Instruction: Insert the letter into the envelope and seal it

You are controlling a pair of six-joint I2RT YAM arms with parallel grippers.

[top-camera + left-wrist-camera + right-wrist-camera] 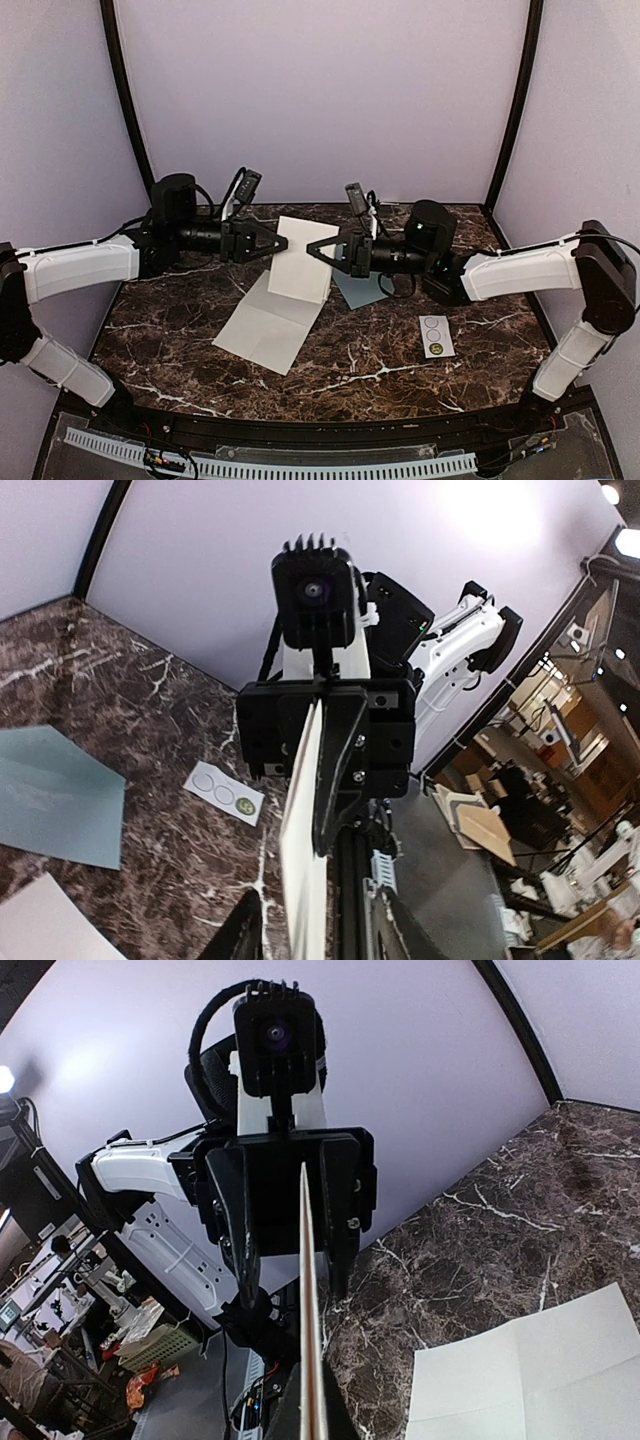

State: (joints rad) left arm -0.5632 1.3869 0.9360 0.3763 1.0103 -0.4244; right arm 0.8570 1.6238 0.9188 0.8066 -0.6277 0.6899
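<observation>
Pale blue-green paper of the rectangular envelope (357,290) is mostly hidden beneath the right gripper (309,250), and its flap cannot be made out. The large off-white creased paper letter (300,262) lies flat on the table, and a separate smaller white piece is clenched by the right jaws. The jaws of the left gripper (282,243) are parted around its edge. A small white strip with three circles (436,336) lies apart on the dark marble table (400,385).

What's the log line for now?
right gripper: shut on smaller white piece | left gripper: open, jaws astride that piece's edge | envelope: flat, untouched | letter not yet inserted
</observation>
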